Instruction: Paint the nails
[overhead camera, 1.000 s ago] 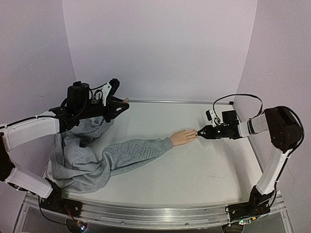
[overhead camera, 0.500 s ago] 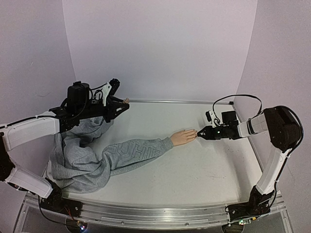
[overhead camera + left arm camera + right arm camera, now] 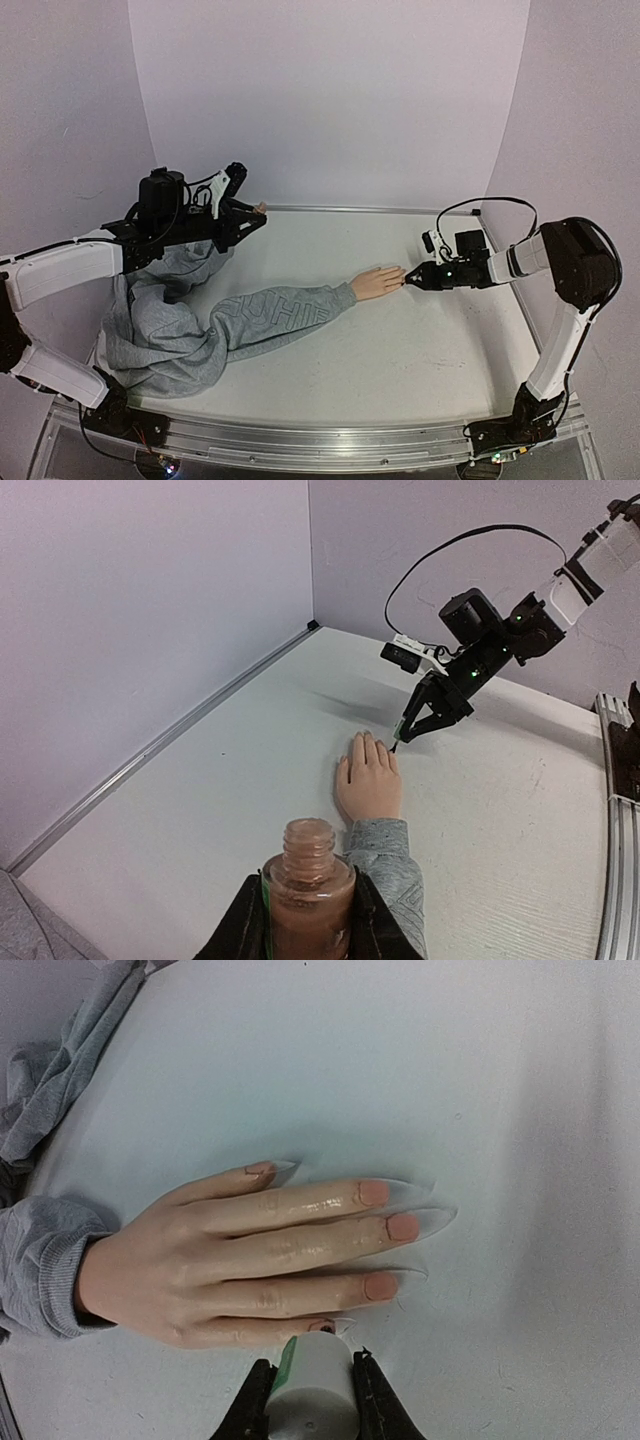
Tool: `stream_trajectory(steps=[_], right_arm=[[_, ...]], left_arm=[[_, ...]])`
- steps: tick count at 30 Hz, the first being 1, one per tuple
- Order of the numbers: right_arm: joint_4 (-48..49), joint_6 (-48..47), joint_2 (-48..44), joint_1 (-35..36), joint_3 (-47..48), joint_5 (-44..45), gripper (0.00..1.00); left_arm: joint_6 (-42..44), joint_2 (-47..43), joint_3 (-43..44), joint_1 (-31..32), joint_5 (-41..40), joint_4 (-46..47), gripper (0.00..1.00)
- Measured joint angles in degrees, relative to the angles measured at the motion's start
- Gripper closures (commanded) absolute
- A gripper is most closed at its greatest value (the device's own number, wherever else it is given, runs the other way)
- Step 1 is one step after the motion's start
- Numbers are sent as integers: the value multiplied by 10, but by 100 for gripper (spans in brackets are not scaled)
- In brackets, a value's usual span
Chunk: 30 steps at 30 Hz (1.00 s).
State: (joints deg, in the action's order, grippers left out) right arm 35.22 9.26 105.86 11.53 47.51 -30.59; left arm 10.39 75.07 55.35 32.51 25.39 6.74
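Hardly anything moved: your right gripper (image 3: pixel 312 1388) pinched the brush cap (image 3: pixel 306 1405) beside the nails (image 3: pixel 403 1226), your left gripper (image 3: pixel 308 920) clamped the polish bottle (image 3: pixel 308 872). You needed short, light strokes.

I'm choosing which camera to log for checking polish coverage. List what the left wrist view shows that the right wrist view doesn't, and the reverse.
Only the left wrist view: the open polish bottle clamped in the left pincer, and the whole right pincer, tip down at the fingertips. Only the right wrist view: the nails up close, three clearly coated pink, and the white cap that the right pincer grips. Both: the mannequin hand lying flat, the grey cuff and the white table.
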Motion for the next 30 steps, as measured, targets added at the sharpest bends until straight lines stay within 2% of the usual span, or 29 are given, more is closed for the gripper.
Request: stream_trajectory(steps=[30], right_arm=[[5,9,2,0,0,-3,100]], left_arm=[[0,0,0,0,0,0,100]])
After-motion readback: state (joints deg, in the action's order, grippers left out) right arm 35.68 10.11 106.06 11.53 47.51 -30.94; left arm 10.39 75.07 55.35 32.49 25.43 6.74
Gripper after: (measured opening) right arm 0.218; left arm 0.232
